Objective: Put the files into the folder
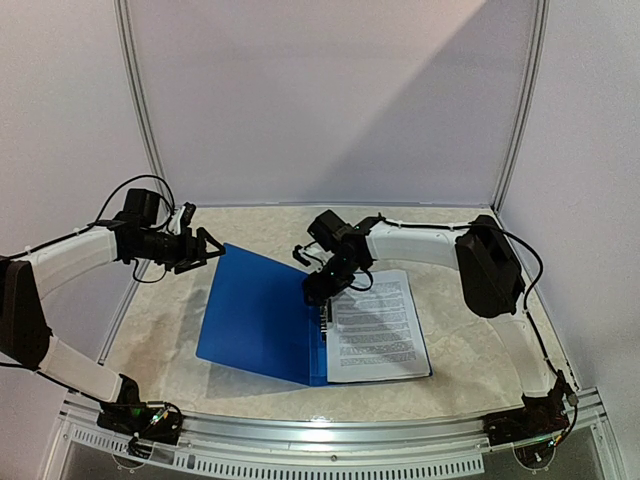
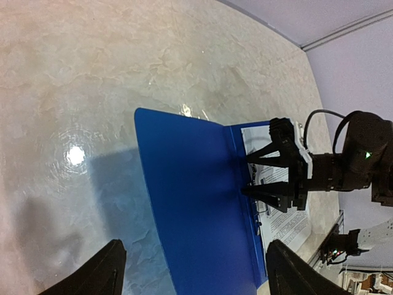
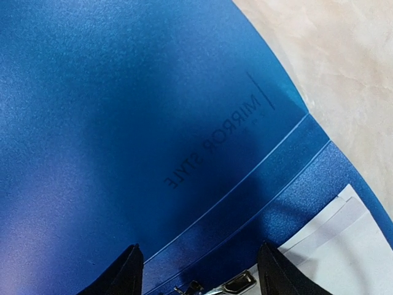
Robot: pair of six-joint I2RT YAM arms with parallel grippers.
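Two pincers are in play over the open folder (image 1: 262, 315), which lies near the middle of the worktop (image 1: 470, 360) with its spine running roughly 12 to 6 o'clock. The blue cover spreads out toward 9 o'clock from the spine and throws a shadow on the stone-patterned surface beside it, so it seems to sit slightly raised. The files (image 1: 378, 325) rest on the folder's other half, at 3 o'clock from the spine, printed side up and a little askew. In the right wrist view at least two staggered sheet edges (image 3: 344, 246) show (a full count cannot be made).

The right pincer (image 1: 318, 290) hangs over the upper end of the spine, released, its fingers (image 2: 273, 155) spread and nothing between them. Its own camera looks down on the faint lettering "MIRROR STYLE" (image 3: 212, 138) pressed into the cover, with the metal clip (image 3: 230, 286) just visible between the fingertips at 6 o'clock.

The left pincer (image 1: 205, 250) hovers off the cover's far corner, at about 10 o'clock from the folder, also released, jaws wide and grasping nothing
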